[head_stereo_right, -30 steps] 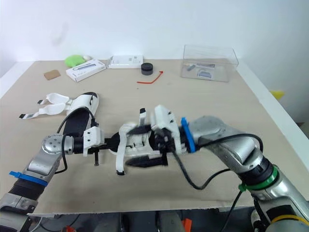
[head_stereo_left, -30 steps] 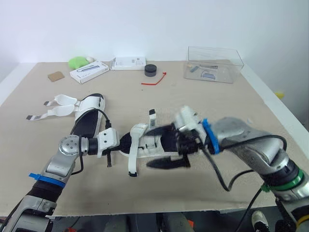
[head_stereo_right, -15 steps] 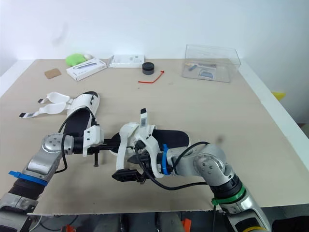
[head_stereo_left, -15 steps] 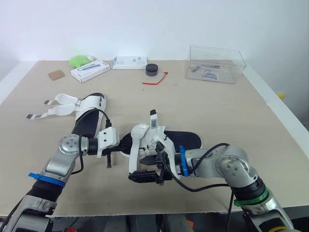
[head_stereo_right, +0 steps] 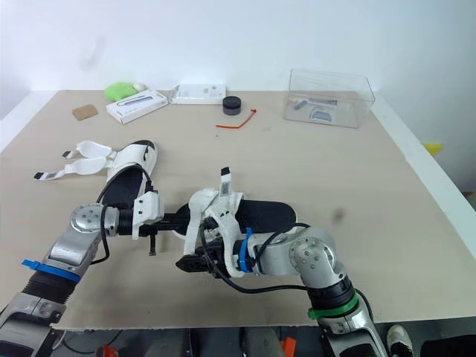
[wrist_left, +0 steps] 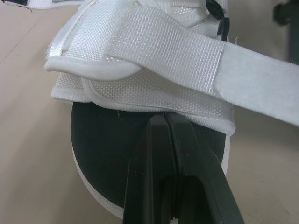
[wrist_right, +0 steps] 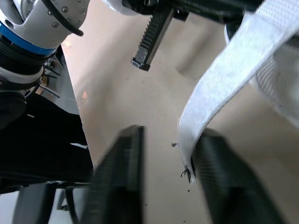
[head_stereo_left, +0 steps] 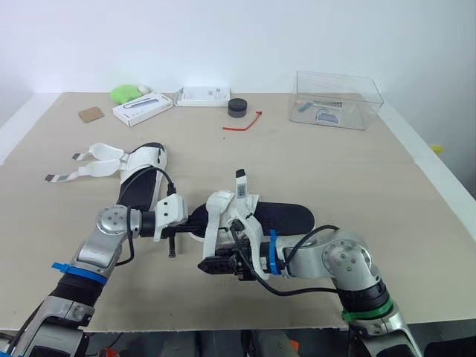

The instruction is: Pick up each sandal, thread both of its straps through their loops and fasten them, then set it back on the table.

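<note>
Beige tabletop. Nearest the front edge, the right gripper [head_stereo_left: 212, 265] sits low over the surface with its jaws apart. The loose end of the near sandal's white strap [wrist_right: 196, 126] hangs between its fingers [wrist_right: 119, 182]; whether it touches either one can't be told. A second ago this arm was raised over the sandal's middle. Half a second ago it had swung down toward the front edge, and now it is at the strap's tip.

The near sandal [head_stereo_left: 288, 217], black sole and white upper, lies mid-tabletop. A second strap tab [head_stereo_left: 240, 183] stands upright. The left gripper [head_stereo_left: 198, 217] has its jaws closed on the end of the sole, just under the white upper, same hold as before.

The second sandal [head_stereo_left: 141, 182] lies beyond, toward the left edge, both straps [head_stereo_left: 93, 160] undone and splayed flat, unmoved.

Along the far edge, from the left:
- brown card [head_stereo_left: 91, 114]
- green lump [head_stereo_left: 125, 93]
- two white boxes [head_stereo_left: 143, 109] [head_stereo_left: 204, 95]
- black puck [head_stereo_left: 237, 107]
- red tie [head_stereo_left: 242, 122]
- clear box [head_stereo_left: 338, 99]
</note>
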Controlling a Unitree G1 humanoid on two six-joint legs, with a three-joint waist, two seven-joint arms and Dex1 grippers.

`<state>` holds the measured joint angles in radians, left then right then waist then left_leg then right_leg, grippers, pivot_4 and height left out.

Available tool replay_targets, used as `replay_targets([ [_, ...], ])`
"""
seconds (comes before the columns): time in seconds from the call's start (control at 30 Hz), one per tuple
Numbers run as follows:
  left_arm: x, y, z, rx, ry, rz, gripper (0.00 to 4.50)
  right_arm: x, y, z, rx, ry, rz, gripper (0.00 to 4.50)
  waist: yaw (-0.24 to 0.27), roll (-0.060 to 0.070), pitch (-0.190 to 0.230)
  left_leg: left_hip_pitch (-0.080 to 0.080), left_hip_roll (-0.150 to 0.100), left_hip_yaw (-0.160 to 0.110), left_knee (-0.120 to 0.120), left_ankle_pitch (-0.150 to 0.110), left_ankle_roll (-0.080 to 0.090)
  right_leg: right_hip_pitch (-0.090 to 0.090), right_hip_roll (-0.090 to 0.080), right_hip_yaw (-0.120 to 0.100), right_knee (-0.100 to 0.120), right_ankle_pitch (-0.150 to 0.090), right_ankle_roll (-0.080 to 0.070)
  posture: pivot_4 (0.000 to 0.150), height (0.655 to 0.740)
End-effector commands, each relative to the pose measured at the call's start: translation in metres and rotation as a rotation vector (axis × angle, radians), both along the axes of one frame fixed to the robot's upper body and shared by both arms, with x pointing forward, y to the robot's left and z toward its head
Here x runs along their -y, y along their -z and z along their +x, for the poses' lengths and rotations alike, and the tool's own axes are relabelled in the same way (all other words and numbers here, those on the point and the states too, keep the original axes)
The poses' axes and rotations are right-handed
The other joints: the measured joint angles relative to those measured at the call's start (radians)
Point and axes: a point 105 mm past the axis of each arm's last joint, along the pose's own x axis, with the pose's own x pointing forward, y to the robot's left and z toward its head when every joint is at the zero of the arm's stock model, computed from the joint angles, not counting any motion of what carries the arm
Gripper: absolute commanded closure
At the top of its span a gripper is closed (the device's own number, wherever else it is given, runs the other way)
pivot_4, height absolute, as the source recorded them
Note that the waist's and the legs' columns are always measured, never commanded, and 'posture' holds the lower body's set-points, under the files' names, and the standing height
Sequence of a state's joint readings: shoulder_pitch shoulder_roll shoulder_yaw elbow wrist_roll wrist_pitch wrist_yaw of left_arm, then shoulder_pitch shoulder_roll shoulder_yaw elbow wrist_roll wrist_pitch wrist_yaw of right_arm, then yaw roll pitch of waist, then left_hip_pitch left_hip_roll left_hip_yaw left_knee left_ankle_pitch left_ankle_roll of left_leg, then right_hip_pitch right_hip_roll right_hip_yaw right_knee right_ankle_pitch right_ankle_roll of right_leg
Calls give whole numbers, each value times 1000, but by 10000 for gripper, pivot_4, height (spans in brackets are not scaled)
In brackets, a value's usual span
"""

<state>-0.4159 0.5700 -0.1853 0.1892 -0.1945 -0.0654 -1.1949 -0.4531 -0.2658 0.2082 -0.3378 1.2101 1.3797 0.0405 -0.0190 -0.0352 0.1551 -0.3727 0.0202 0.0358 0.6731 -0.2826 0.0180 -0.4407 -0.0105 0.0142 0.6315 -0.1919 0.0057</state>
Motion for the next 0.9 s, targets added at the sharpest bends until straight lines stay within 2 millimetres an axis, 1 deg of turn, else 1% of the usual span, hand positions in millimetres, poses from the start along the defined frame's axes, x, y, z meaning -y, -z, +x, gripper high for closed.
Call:
replay_targets([
  [0.03,4,24,-11,-77,33,56,45000,0,-9,2,-17,11,51,43739,0,0,0,0,0,0,0,0,0,0,0,0,0,0,0,1500,7400],
  [0.07,4,24,-11,-77,33,56,45000,0,-9,2,-26,13,59,43739,0,0,0,0,0,0,0,0,0,0,0,0,0,0,0,1500,7400],
  [0.2,5,25,-11,-76,32,52,45000,6,-33,14,-58,23,151,43739,0,0,0,0,0,0,0,0,0,0,0,0,0,0,0,1500,7400],
  [0.3,6,25,-9,-72,30,52,45000,14,-81,44,-29,20,235,43739,-3,2,1,0,0,1,1,0,0,0,0,1,0,2,2,1500,7400],
  [0.33,6,24,-8,-69,29,52,45000,16,-92,53,-27,25,243,43739,-2,2,1,-1,-1,2,1,1,1,-1,0,2,-1,4,3,1500,7400],
  [0.4,7,24,-6,-65,27,50,45000,19,-99,64,-39,35,226,43739,-2,2,0,0,-1,2,1,1,2,0,0,2,-1,4,3,1500,7400],
  [0.53,10,25,-6,-59,30,44,45000,28,-84,75,-68,64,115,43739,1,2,-2,-1,-2,1,1,0,3,1,-1,1,-2,3,2,1500,7400],
  [0.63,11,24,-3,-53,31,42,45000,29,-75,72,-121,52,96,43739,1,2,-2,-2,-4,1,1,0,4,0,-4,1,-2,6,-2,1500,7400],
  [0.67,11,24,-3,-51,32,43,45000,30,-72,70,-131,46,89,43739,1,2,-1,-3,-7,1,1,0,4,0,-8,2,-2,6,1,1500,7400],
  [0.8,13,23,-1,-44,38,43,45000,32,-59,69,-161,51,44,43739,1,2,-1,-4,-11,2,3,0,4,1,-12,2,-3,8,7,1500,7400],
  [0.9,14,24,-1,-42,41,42,45000,34,-56,69,-177,56,29,43739,1,2,-2,-4,-11,3,3,0,4,1,-12,2,-3,8,8,1500,7400],
])
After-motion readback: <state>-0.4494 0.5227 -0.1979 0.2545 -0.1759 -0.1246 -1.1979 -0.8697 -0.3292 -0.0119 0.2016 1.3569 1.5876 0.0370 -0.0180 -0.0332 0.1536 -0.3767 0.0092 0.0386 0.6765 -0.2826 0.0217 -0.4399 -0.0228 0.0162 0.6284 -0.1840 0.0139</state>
